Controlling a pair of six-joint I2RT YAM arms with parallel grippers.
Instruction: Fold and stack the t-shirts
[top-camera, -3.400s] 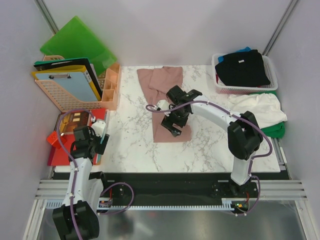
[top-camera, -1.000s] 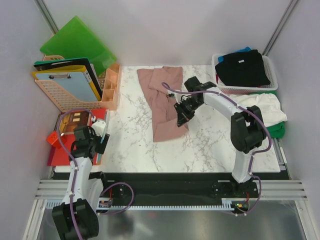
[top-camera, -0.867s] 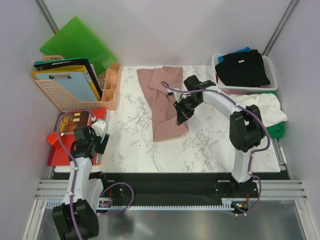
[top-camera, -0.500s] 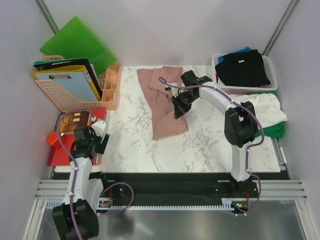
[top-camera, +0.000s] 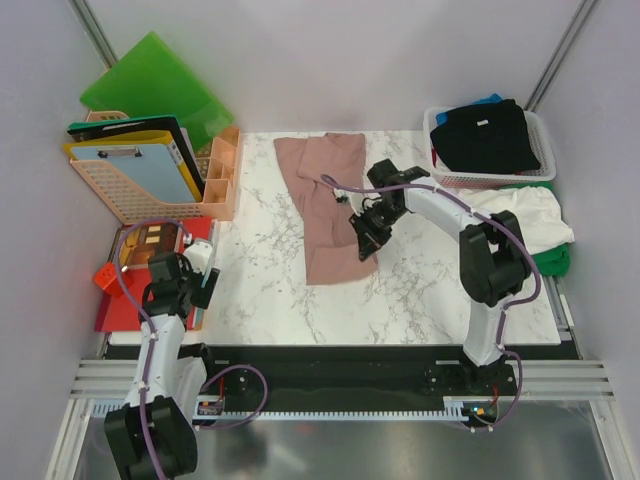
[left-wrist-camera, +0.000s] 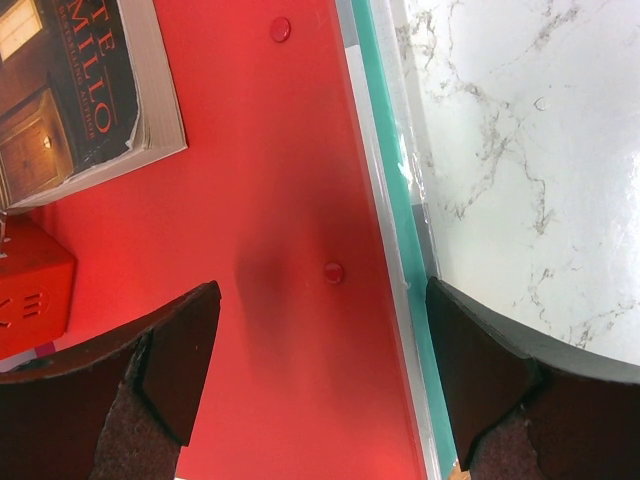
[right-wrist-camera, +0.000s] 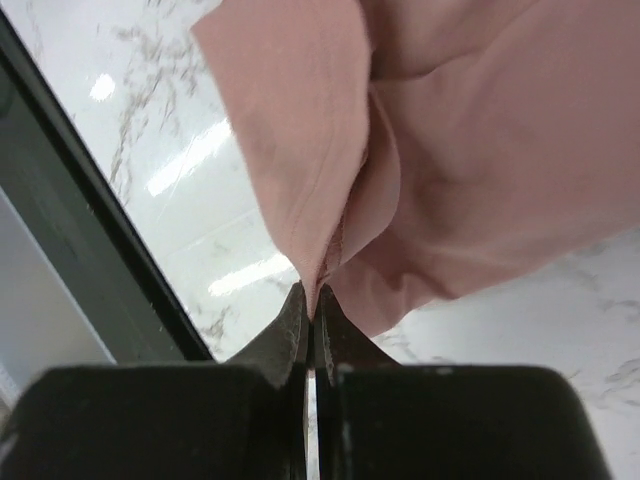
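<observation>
A dusty pink t-shirt (top-camera: 325, 205) lies lengthwise on the marble table (top-camera: 260, 290), partly folded. My right gripper (top-camera: 362, 243) is shut on its right edge, and the wrist view shows the pink t-shirt (right-wrist-camera: 470, 150) pinched between the closed fingertips (right-wrist-camera: 312, 305) and lifted off the marble. A black t-shirt (top-camera: 485, 135) sits in the white basket (top-camera: 540, 160), with blue cloth (top-camera: 490, 100) behind it. White (top-camera: 515, 215) and green (top-camera: 545, 262) t-shirts lie heaped at the right edge. My left gripper (top-camera: 185, 275) stands open over the red folder (left-wrist-camera: 280, 200), holding nothing.
A peach file rack (top-camera: 140, 185) with clipboards and a green folder (top-camera: 155, 85) stands at the back left. A book (left-wrist-camera: 70, 90) lies on the red folder beside a small red box (left-wrist-camera: 30, 290). The table's dark front rail (top-camera: 330, 355) runs along the near edge.
My right gripper, now pinching the pink shirt's edge, has swung back toward the near side and slightly right, pulling the cloth with it. The left arm has stayed put.
</observation>
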